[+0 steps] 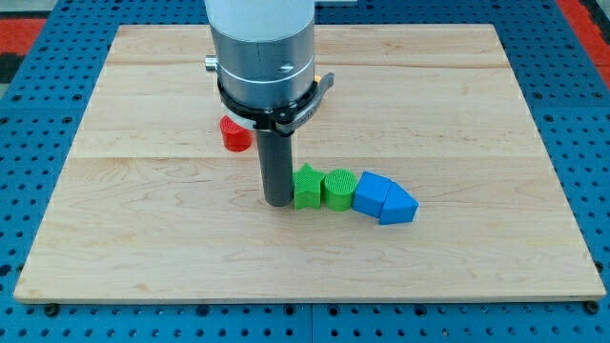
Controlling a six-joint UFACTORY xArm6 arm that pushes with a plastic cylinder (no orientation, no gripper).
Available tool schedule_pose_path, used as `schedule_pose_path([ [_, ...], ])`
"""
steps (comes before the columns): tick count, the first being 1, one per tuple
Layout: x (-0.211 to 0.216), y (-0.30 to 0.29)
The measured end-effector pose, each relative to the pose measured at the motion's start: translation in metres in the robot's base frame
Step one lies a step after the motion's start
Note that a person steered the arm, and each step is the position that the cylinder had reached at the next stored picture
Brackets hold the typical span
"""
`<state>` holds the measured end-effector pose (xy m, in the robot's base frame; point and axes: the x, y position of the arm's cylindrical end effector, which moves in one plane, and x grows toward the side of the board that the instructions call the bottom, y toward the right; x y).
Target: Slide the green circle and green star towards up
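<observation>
The green star [306, 188] lies near the board's middle, with the green circle [337, 189] touching its right side. My tip [277, 202] rests on the board just left of the green star, touching or nearly touching it. The rod rises from there to the arm's large grey body at the view's top.
Two blue blocks [384, 198] lie against the green circle's right side, forming one row with the greens. A red block [233, 133] sits up and left of my tip, partly hidden by the arm. The wooden board [143, 238] lies on a blue pegboard surface.
</observation>
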<state>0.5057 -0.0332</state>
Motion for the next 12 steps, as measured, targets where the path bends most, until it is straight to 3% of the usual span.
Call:
schedule_pose_path([
  [2, -0.052, -0.019],
  [3, -0.047, -0.043],
  [4, -0.01, -0.059],
  [5, 0.025, -0.033],
  [7, 0.036, 0.033],
  [9, 0.039, 0.019],
  [10, 0.078, 0.019],
  [11, 0.086, 0.04],
  [12, 0.057, 0.056],
])
